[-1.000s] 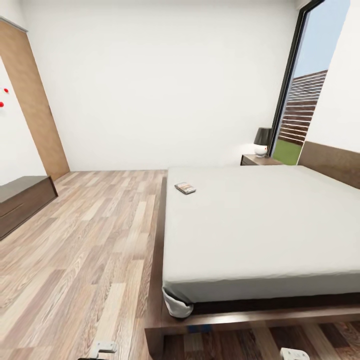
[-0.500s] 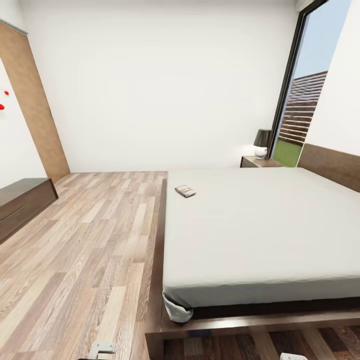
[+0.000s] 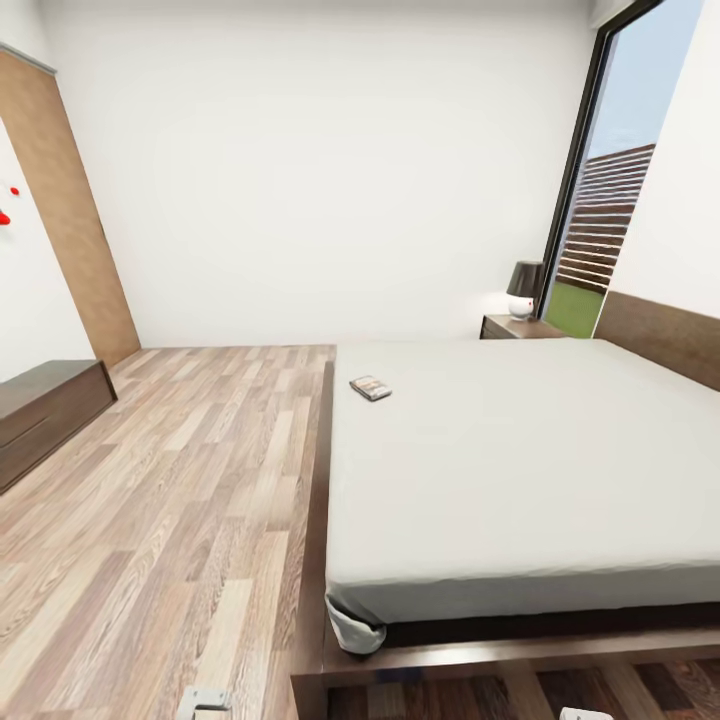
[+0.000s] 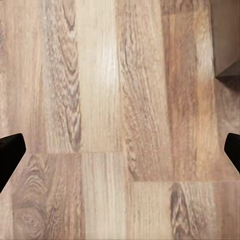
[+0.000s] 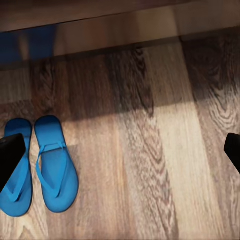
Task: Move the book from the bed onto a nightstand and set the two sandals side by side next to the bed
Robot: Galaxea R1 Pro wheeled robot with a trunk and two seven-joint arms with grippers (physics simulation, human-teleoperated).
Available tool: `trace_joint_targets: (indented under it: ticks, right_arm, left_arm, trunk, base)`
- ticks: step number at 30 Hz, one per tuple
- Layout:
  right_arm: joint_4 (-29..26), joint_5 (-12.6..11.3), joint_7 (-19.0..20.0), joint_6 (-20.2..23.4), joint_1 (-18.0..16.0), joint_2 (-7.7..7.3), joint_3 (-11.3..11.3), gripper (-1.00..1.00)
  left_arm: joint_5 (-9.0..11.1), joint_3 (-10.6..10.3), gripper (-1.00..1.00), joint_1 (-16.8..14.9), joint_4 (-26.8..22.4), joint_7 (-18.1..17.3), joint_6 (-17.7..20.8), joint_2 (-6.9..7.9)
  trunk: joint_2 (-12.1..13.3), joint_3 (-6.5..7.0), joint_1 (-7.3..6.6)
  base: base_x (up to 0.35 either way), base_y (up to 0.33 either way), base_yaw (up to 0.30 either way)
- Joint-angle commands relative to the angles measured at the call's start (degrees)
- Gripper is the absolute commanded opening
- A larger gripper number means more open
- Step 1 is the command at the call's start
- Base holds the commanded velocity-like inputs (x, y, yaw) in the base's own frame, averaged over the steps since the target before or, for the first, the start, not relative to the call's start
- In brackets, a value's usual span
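White walls and wood-plank floor (image 3: 190, 470) frame my head view, where the book (image 3: 371, 387) lies flat on the bed (image 3: 520, 460) near its left edge, toward the far end, long axis slanting away to the left. Beyond the mattress I see the nightstand (image 3: 520, 326) with a dark-shaded lamp (image 3: 524, 286) beside the window (image 3: 610, 200).

From the right wrist camera I get the two sandals (image 5: 42, 165), side by side, a narrow gap between them, lying parallel, close to the dark bed frame. My right gripper (image 5: 120, 152) is spread wide, one fingertip over a sandal. My left gripper (image 4: 120, 150) is spread too, above bare planks.
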Motion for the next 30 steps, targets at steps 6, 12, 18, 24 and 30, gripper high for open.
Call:
trace_joint_targets:
  ticks: [6, 12, 18, 24, 30]
  right_arm:
    - [-0.1, 0.6, 0.5, 0.4, 0.0, -0.03, -0.4, 1.00]
    - [0.0, 0.5, 0.6, 0.3, 0.0, -0.02, -0.4, 1.00]
    - [0.0, 0.5, 0.6, 0.2, 0.0, 0.01, -0.4, 1.00]
    - [0.0, 0.5, 0.6, 0.1, 0.0, 0.02, -0.4, 1.00]
    - [0.0, 0.5, 0.6, 0.1, 0.0, 0.02, -0.4, 1.00]
  left_arm:
    - [0.5, -0.5, 1.00, 0.7, -0.1, 0.2, -0.9, 0.02]
    - [0.5, -0.5, 1.00, 2.0, -0.1, 0.2, -1.5, 0.02]
    - [0.5, -0.5, 1.00, 2.3, -0.1, 0.2, -1.5, 0.00]
    - [0.5, -0.6, 1.00, 2.3, -0.1, 0.2, -1.6, -0.05]
    - [0.5, -0.6, 1.00, 2.3, -0.2, 0.2, -1.6, -0.04]
  trunk:
    - [2.4, 1.03, -1.33]
    - [4.8, 2.10, -2.65]
    - [7.2, 3.18, -3.97]
    - [9.6, 4.26, -5.29]
    - [12.0, 5.34, -6.60]
  base:
    - [0.000, 0.000, 0.000]
    - [0.000, 0.000, 0.000]
    - [0.000, 0.000, 0.000]
    - [0.000, 0.000, 0.000]
    - [0.000, 0.000, 0.000]
